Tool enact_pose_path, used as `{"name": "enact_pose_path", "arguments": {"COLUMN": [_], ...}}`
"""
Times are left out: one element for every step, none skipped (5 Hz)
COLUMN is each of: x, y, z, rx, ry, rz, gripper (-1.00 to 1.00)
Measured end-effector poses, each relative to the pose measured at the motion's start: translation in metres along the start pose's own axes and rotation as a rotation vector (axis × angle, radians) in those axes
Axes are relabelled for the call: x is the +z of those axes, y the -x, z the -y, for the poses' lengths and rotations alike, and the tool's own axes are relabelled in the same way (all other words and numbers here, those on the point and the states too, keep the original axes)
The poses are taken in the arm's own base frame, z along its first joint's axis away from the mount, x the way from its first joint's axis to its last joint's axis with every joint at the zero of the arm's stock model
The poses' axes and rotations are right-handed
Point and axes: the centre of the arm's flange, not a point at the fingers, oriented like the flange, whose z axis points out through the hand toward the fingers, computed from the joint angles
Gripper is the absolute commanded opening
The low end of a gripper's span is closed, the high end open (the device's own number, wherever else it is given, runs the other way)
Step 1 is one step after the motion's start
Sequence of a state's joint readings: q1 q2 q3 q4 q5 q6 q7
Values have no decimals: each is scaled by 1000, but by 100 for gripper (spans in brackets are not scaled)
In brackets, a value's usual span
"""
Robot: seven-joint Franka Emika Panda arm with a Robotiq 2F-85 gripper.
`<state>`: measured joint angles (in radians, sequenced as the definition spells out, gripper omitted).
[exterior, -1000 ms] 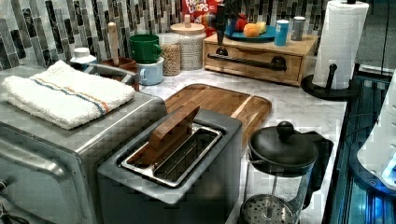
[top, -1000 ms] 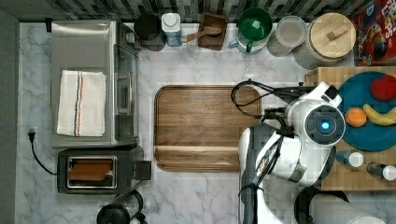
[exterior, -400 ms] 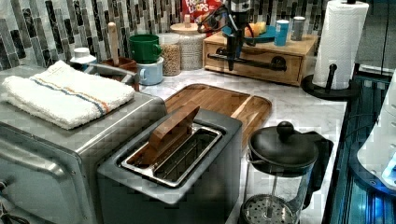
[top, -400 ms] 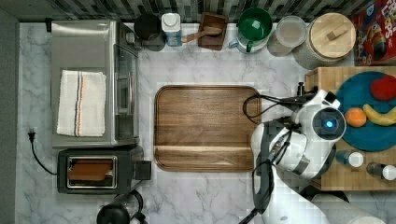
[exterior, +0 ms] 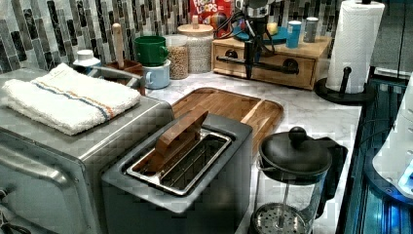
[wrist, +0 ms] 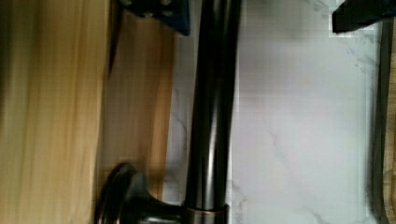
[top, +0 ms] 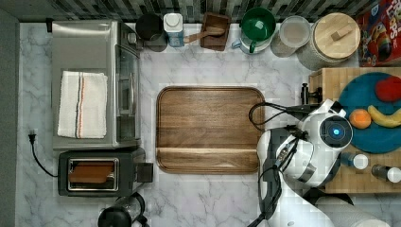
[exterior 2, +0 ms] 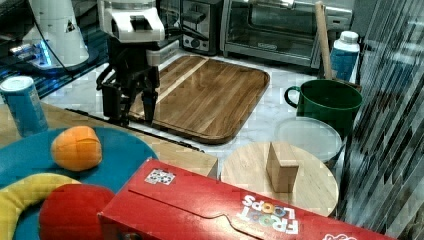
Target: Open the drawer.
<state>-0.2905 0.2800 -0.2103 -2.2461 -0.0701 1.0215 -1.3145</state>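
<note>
Fingers [exterior 2: 149,106] spread wide astride 1 handle [wrist: 212,102], wrist view shows gap, gripper [exterior 2: 129,106], 1 drawer [exterior: 265,66] shut.

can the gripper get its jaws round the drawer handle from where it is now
Probably yes. The gripper hangs open right at the drawer, one jaw on each side of the black bar handle in the wrist view, and nothing sits between them.

The white marble counter [top: 208,56] carries a brown wooden tray [top: 208,128] at its middle. In the top view, a toaster oven [top: 90,47] and toaster [top: 97,171] stand at the top view's left, a French press [top: 120,215] below them, jars and a green mug [top: 257,23] along the back, and a light wooden drawer box [exterior: 265,61] at the top view's right.
</note>
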Motion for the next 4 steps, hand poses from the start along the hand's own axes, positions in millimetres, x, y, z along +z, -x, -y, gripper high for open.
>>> {"name": "enact_pose_path", "arguments": {"x": [0,2,0,-4], "y": [-3,-5,-6,-14], "z": [0,7,4,10], "rx": [6,31,111,136], "ry": [12,-5,11,45], "rz": [-24,-34,-62,-120], "gripper": [100,100,100,100]}}
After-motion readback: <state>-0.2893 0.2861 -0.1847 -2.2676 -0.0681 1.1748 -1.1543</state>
